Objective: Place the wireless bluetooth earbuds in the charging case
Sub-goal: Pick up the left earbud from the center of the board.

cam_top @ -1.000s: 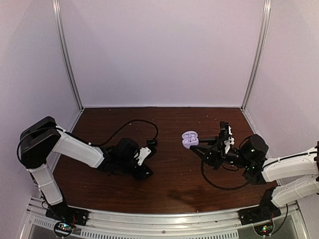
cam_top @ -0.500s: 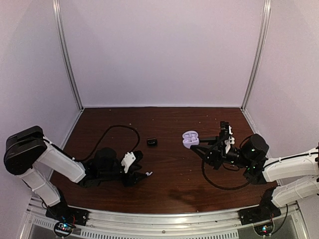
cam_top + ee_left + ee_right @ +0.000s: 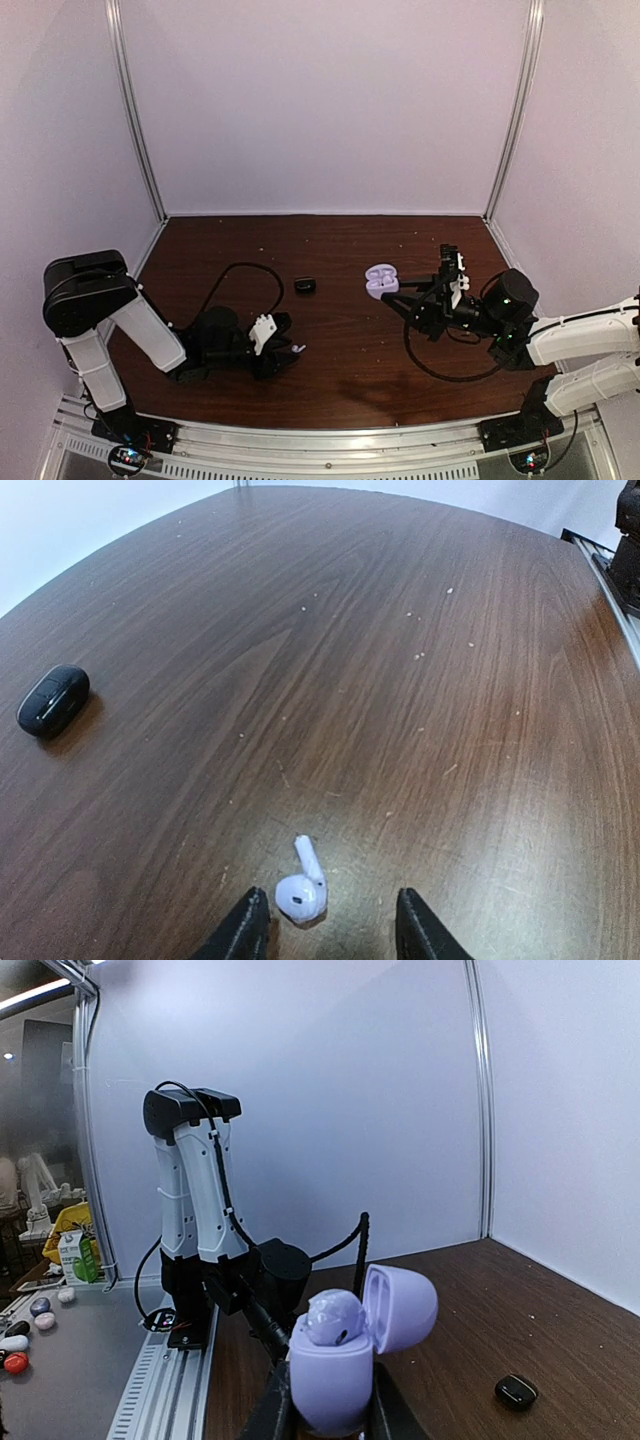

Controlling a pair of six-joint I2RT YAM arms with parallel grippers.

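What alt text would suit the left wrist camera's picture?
A small white earbud lies on a dark wooden table between two open black fingers at the bottom edge. A small black oval object sits far left.

Near left: an earbud (image 3: 300, 885) lies between the parted fingers of the left gripper (image 3: 330, 932), with bare worktop (image 3: 420, 700) ahead.
Centre: a small black oval object (image 3: 305, 286) and a cable loop (image 3: 240, 270) lie in the way.
Right: the open charging case (image 3: 380, 279), clamped in the right gripper (image 3: 328, 1415), blocks that side.
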